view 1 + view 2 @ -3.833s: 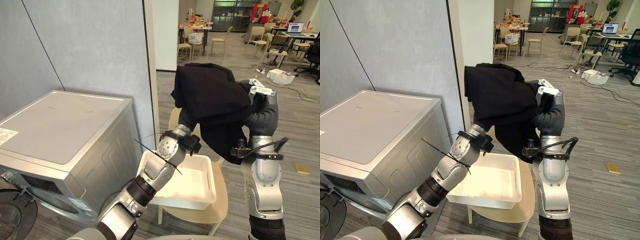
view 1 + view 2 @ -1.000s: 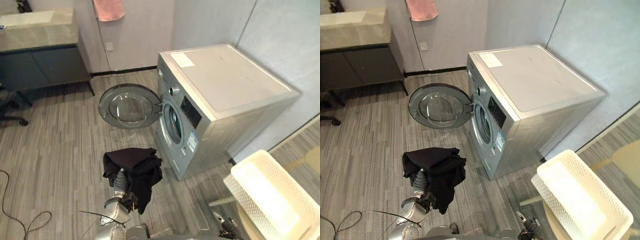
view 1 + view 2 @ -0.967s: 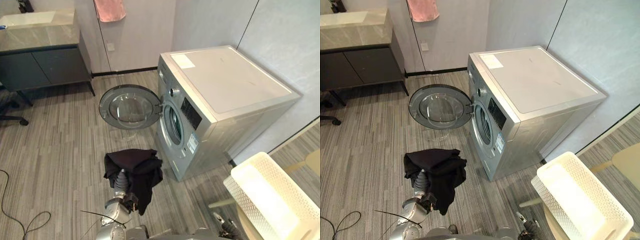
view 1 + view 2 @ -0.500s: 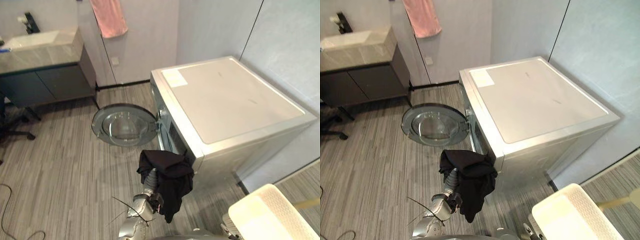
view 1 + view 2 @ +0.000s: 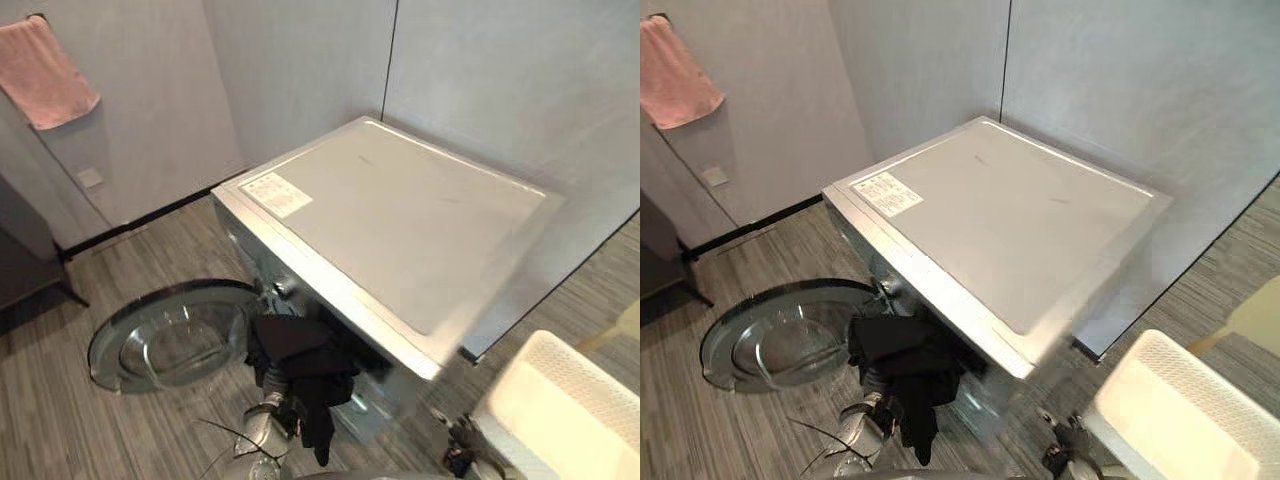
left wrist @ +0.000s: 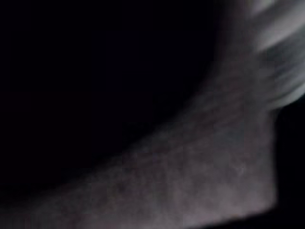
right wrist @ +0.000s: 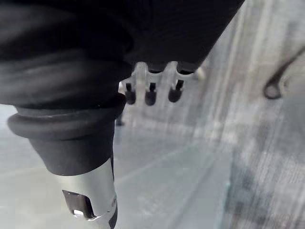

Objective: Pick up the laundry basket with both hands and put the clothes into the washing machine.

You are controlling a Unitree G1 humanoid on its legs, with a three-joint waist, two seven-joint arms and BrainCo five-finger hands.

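A black garment (image 5: 300, 358) hangs bunched over my left hand, which is buried under the cloth at the end of my left arm (image 5: 262, 428). The bundle is right up against the front of the silver washing machine (image 5: 400, 220), just below its top edge, and covers the drum opening. The round glass door (image 5: 170, 335) is swung wide open on the left. Dark cloth (image 6: 95, 71) lies across the left wrist view. My right hand (image 7: 150, 91) has straight fingers and holds nothing. The white laundry basket (image 5: 560, 400) stands at the lower right.
A pink towel (image 5: 45, 75) hangs on the wall at the upper left. Grey wall panels (image 5: 480, 80) close in behind the machine. Striped grey floor (image 5: 60, 420) lies in front of the open door.
The whole view has swung closer over the machine. The black garment on my left hand has gone from out over the floor to right against the machine's front opening.
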